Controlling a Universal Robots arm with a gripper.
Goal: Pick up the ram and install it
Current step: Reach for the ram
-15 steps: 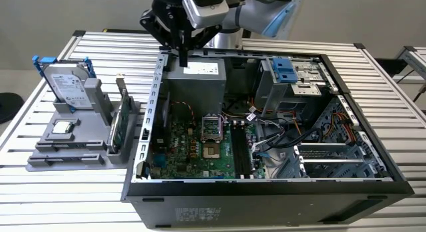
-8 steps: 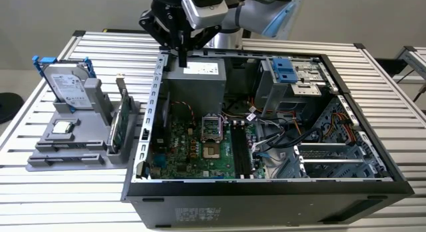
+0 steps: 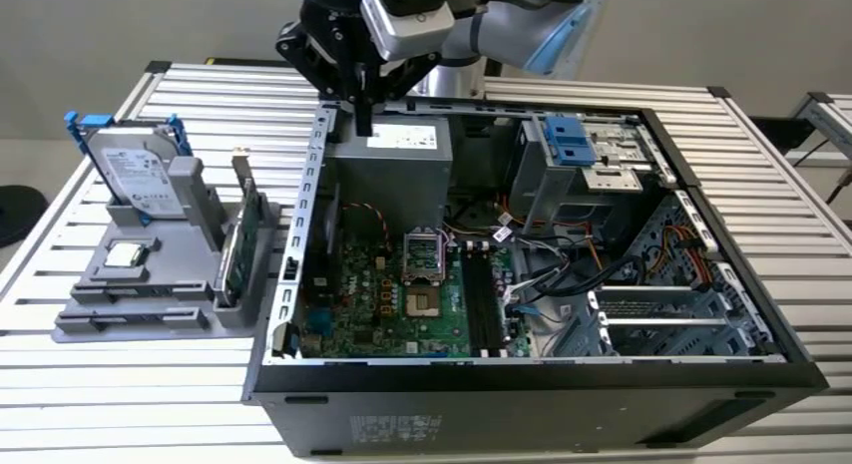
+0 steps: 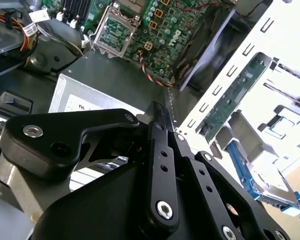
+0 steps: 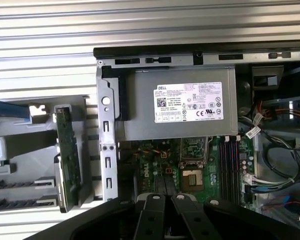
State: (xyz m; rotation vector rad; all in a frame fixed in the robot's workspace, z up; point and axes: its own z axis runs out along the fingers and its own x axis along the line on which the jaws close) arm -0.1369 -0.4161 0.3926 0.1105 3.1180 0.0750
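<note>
- The gripper (image 3: 362, 123) hangs over the power supply (image 3: 393, 170), close to the far corner of the case on the exterior view's left. Its fingers are drawn together with nothing between them.
- The open computer case (image 3: 533, 372) lies on a slatted table (image 3: 147, 394). Its perforated side wall (image 3: 317, 185) rises just beside the gripper's corner.
- I cannot pick out the ram with certainty. The black memory slots (image 3: 480, 304) run along the motherboard (image 3: 379, 304) beside the processor socket (image 3: 423, 259), and I cannot tell whether a stick sits in one.
- The space above the motherboard is open. Loose cables (image 3: 560, 274) crowd the side of the slots toward the exterior view's right.
- Outside the wall, a gray rack (image 3: 134, 319) holds a hard drive (image 3: 134, 175) in a blue frame.
- A green card (image 3: 229, 254) stands upright in the rack, near the case.
</note>
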